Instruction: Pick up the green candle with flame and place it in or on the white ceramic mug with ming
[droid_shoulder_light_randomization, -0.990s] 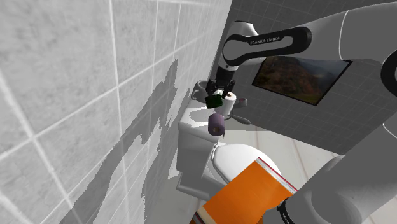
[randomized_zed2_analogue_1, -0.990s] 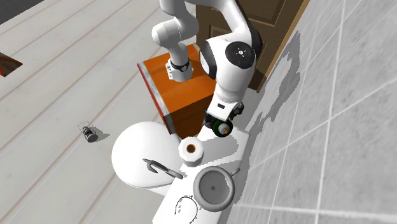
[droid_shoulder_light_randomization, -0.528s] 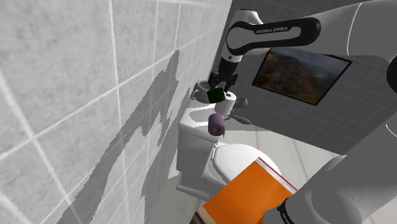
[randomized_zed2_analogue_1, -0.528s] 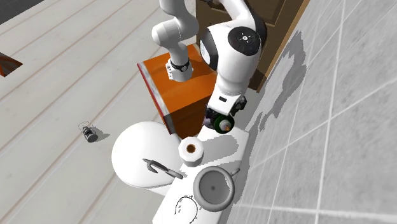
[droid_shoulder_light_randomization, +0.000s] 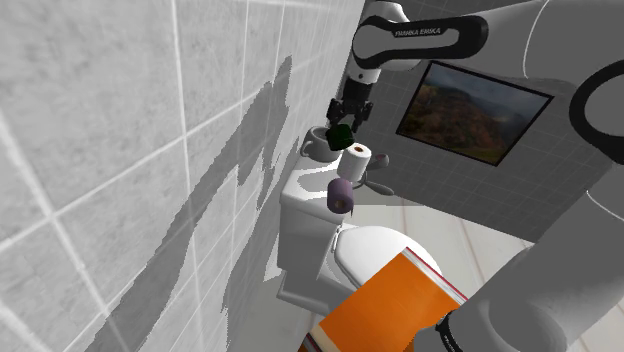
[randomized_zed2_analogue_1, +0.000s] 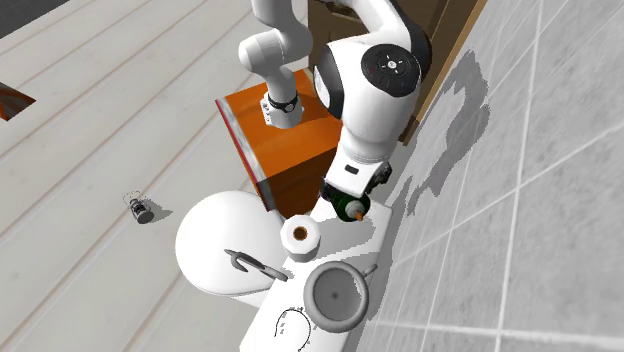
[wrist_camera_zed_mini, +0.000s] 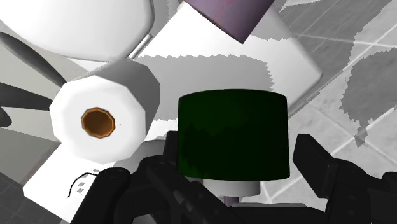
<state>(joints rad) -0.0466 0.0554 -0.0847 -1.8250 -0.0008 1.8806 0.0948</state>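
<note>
Candle (droid_shoulder_light_randomization: 340, 134) carried higher, closer to the mug (droid_shoulder_light_randomization: 317, 140)

The black gripper (droid_shoulder_light_randomization: 341, 128) clamps the dark green candle, with one finger pressed to each of its sides in the wrist view. Against a second ago, the candle hangs higher above the toilet tank lid (droid_shoulder_light_randomization: 305, 185) and has shifted along it toward the far end, where the pale mug stands by the wall-side edge. The candle is in the air, just beside the toilet roll (droid_shoulder_light_randomization: 357, 158) and short of the mug. Roll, mug and the purple cylinder (droid_shoulder_light_randomization: 341, 196) at the lid's near end have not moved.
</note>
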